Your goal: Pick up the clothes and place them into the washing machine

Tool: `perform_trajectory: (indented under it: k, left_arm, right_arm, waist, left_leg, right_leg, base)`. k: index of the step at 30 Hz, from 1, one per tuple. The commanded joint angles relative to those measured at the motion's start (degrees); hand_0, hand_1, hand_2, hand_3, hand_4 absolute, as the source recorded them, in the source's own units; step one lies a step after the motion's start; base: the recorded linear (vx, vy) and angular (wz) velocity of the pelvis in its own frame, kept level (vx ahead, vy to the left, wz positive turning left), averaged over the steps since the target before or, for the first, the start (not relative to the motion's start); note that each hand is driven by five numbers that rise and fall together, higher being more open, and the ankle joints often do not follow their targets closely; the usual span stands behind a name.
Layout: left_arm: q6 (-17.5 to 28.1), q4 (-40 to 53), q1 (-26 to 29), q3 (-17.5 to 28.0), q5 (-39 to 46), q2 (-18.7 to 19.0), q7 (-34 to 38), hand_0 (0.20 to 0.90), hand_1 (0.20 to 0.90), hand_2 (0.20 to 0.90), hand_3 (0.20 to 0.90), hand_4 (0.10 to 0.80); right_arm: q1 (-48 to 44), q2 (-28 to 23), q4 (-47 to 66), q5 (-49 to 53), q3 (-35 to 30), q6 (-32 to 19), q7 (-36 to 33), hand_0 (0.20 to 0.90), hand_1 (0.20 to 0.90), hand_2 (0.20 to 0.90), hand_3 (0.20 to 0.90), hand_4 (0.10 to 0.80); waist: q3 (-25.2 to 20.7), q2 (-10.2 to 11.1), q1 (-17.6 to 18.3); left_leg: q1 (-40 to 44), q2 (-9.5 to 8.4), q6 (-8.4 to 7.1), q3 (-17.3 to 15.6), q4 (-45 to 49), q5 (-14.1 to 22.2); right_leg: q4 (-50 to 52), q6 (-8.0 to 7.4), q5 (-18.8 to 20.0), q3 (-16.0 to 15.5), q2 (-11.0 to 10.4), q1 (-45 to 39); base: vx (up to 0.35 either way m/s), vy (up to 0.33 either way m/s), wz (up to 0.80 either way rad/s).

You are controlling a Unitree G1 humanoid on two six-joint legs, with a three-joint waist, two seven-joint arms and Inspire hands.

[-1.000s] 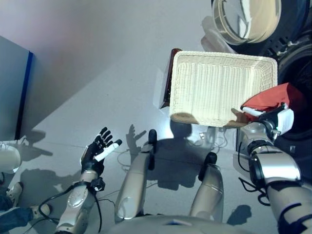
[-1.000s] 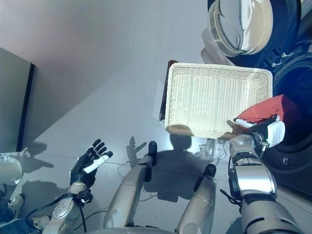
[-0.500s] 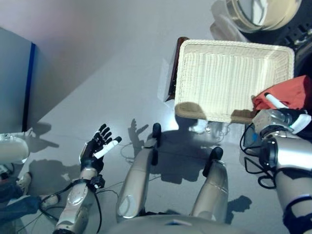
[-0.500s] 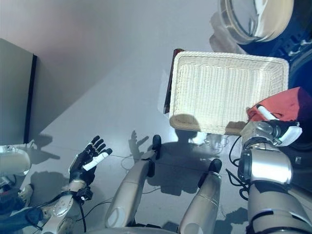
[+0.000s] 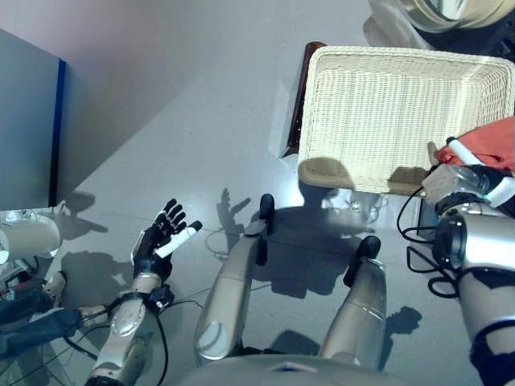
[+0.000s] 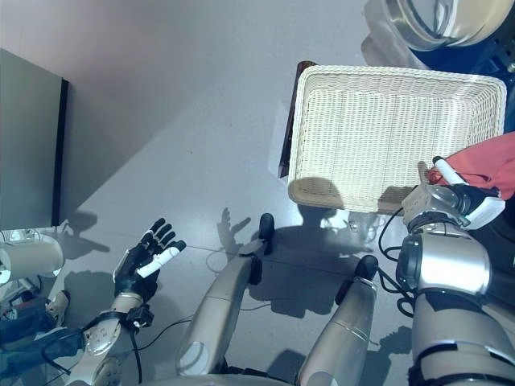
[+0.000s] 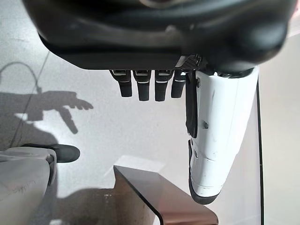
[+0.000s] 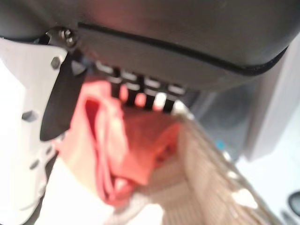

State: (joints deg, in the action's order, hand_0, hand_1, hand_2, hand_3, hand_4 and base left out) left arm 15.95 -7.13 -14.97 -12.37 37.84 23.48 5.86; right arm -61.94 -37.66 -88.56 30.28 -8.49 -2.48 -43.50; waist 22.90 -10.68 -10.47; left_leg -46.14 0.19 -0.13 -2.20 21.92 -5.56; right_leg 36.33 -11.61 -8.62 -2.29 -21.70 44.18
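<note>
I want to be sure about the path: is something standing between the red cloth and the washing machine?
Nothing visible does. The right hand holds the red cloth at the basket rim's near right corner. Only the machine's door shows, open beyond the basket; the path to the drum lies outside the views.

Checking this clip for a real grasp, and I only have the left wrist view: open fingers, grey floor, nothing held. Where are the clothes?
Observer: A red cloth is in the right robot hand, whose fingers are spread in the right wrist view.
Operator: Is it over the basket or the machine?
Observer: At the near right corner of the white wicker basket, partly over its rim.
Operator: Anything else in the basket?
Observer: No, the part of its weave that shows is bare.
Operator: Is the washing machine door open?
Observer: Yes, the round door stands open beyond the basket.
</note>
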Motion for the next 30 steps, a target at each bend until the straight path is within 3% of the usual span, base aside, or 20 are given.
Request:
perform_trajectory:
  k: [1,3,4,5,6,7,9,10,14,15,19,20,24,29,30]
  left_arm:
    - [4.05,5.53,-2.73,3.46,0.31,3.82,1.05,0.9,0.9,0.9,0.9,0.8]
    - [4.22,6.29,-3.05,3.86,0.5,3.95,1.06,0.9,0.9,0.9,0.9,0.8]
    - [4.32,6.53,-3.19,4.06,0.76,3.89,1.01,0.9,0.9,0.9,0.9,0.8]
    - [4.49,6.8,-3.29,4.24,0.88,3.95,1.13,0.9,0.9,0.9,0.9,0.8]
    - [4.47,6.78,-3.24,4.25,0.88,3.91,1.14,0.9,0.9,0.9,0.9,0.8]
    - [4.55,7.11,-3.34,4.47,1.03,4.0,1.22,0.9,0.9,0.9,0.9,0.8]
    - [4.49,7.14,-3.25,4.37,1.03,4.01,1.15,0.9,0.9,0.9,0.9,0.8]
    - [4.44,7.2,-3.14,4.31,0.99,3.96,1.16,0.9,0.9,0.9,0.9,0.8]
    - [4.44,7.22,-2.88,4.5,1.08,3.85,1.2,0.9,0.9,0.9,0.9,0.8]
    - [4.48,7.19,-2.89,4.47,1.07,3.9,1.2,0.9,0.9,0.9,0.9,0.8]
    - [4.47,6.75,-2.61,4.66,1.35,3.71,1.36,0.9,0.9,0.9,0.9,0.8]
    - [4.49,6.75,-2.64,4.64,1.37,3.75,1.35,0.9,0.9,0.9,0.9,0.8]
    - [4.18,6.68,-2.41,4.79,1.59,3.78,1.4,0.9,0.9,0.9,0.9,0.8]
    - [3.68,6.21,-2.62,4.85,2.11,3.66,1.67,0.9,0.9,0.9,0.9,0.8]
    - [3.63,6.08,-2.57,4.75,2.14,3.56,1.62,0.9,0.9,0.9,0.9,0.8]
  right_arm:
    - [-3.61,-5.8,0.92,0.04,4.37,-1.86,0.12,0.9,0.9,0.9,0.9,0.8]
    - [-4.01,-6.92,0.78,0.01,4.72,-1.61,0.55,0.9,0.9,0.9,0.9,0.8]
    - [-4.17,-7.29,0.76,-0.03,4.83,-1.49,0.68,0.716,0.716,0.716,0.716,0.669]
    - [-4.31,-7.66,0.71,0.12,4.89,-1.57,0.86,0.485,0.485,0.485,0.485,0.504]
    - [-4.38,-7.67,0.69,0.11,4.94,-1.56,0.86,0.2,0.2,0.2,0.2,0.3]
    - [-4.39,-8.38,0.73,0.56,4.88,-1.53,1.29,0.2,0.2,0.2,0.2,0.3]
    - [-4.61,-9.16,0.41,1.39,4.57,-1.62,1.58,0.2,0.2,0.2,0.2,0.3]
    - [-4.89,-9.37,0.33,1.77,4.63,-1.73,1.58,0.2,0.2,0.2,0.2,0.3]
    - [-4.77,-10.02,0.21,3.75,3.61,-2.32,1.67,0.2,0.2,0.2,0.2,0.3]
    - [-4.68,-10.01,0.21,3.79,3.56,-2.36,1.69,0.2,0.2,0.2,0.2,0.3]
    - [-4.62,-10.15,0.21,5.34,2.89,-2.93,1.74,0.2,0.2,0.2,0.2,0.3]
    - [-4.55,-10.14,0.21,5.39,2.86,-2.96,1.75,0.2,0.2,0.2,0.2,0.3]
    - [-4.78,-10.16,0.61,8.76,1.67,-4.49,2.01,0.2,0.2,0.2,0.2,0.3]
    - [-5.02,-8.78,1.89,11.0,1.59,-6.31,2.31,0.2,0.2,0.2,0.2,0.3]
    - [-5.01,-8.56,1.9,11.1,1.59,-6.44,2.38,0.2,0.2,0.2,0.2,0.3]
  waist:
    - [-1.53,-1.9,-1.07]
    - [-1.43,-2.19,-1.11]
    - [-1.75,-2.21,-1.23]
    - [-1.33,-2.57,-1.22]
    - [-1.72,-2.39,-1.28]
    - [-1.08,-2.85,-1.22]
    - [-1.02,-3.08,-1.27]
    - [-1.45,-2.99,-1.33]
    - [-1.65,-3.28,-1.26]
    - [-1.28,-3.43,-1.23]
    - [-2.24,-3.49,-1.39]
    - [-1.86,-3.65,-1.35]
    - [-2.68,-3.47,-1.29]
    - [-2.28,-3.1,-0.8]
    - [-2.63,-2.88,-0.79]
  left_leg:
    - [-1.99,1.67,-3.4,0.46,3.28,4.93]
    - [-2.33,1.55,-3.44,0.52,3.39,5.02]
    - [-2.0,1.41,-3.73,0.83,3.47,6.45]
    - [-2.73,1.41,-3.45,0.58,3.29,4.85]
    - [-2.25,1.33,-3.72,0.86,3.41,6.35]
    - [-3.18,1.25,-3.43,0.54,3.13,4.57]
    - [-3.67,1.09,-3.4,0.49,3.05,4.43]
    - [-3.38,0.94,-3.69,0.79,3.12,5.81]
    - [-3.57,1.01,-3.73,0.71,2.79,5.64]
    - [-4.08,1.1,-3.47,0.41,2.68,4.2]
    - [-3.49,1.06,-3.69,0.64,2.33,5.5]
    - [-3.97,1.17,-3.43,0.32,2.23,4.09]
    - [-3.52,1.08,-3.65,0.53,2.02,5.45]
    - [-3.66,1.44,-3.61,0.13,1.37,3.72]
    - [-3.12,1.39,-3.9,0.4,1.48,5.25]
  right_leg:
    - [-3.03,1.31,7.0,1.54,0.2,4.56]
    - [-2.74,1.28,6.85,1.72,-0.03,5.2]
    - [-2.33,0.94,5.38,1.96,-0.08,5.02]
    - [-2.56,1.27,6.8,1.92,-0.06,5.75]
    - [-2.21,0.96,5.35,2.12,-0.08,5.36]
    - [-2.56,1.29,6.96,2.07,-0.04,6.31]
    - [-2.34,1.27,6.86,2.19,-0.18,6.85]
    - [-1.78,0.95,5.35,2.49,-0.28,6.83]
    - [-1.36,1.0,5.16,2.75,-0.29,7.5]
    - [-1.65,1.31,6.53,2.54,-0.27,7.94]
    - [-1.02,1.03,5.08,2.97,-0.16,8.01]
    - [-1.31,1.34,6.44,2.75,-0.14,8.44]
    - [-1.0,1.01,5.16,3.22,-0.11,8.27]
    - [-1.84,1.4,6.74,2.93,0.14,8.41]
    - [-1.43,1.09,5.25,3.13,0.11,7.95]
  base:
    - [0.0,0.0,0.0]
    - [0.046,-0.001,0.0]
    - [0.0,0.0,0.0]
    - [0.092,-0.004,0.0]
    - [-0.118,0.023,0.0]
    - [0.0,0.0,0.0]
    - [-0.016,0.005,0.05]
    - [0.093,-0.014,0.1]
    - [0.001,0.001,0.04]
    - [0.013,0.002,-0.03]
    - [0.006,0.001,-0.01]
    - [0.0,0.0,0.0]
    - [0.004,0.001,0.0]
    - [-0.011,0.003,0.0]
    - [0.0,0.0,0.0]
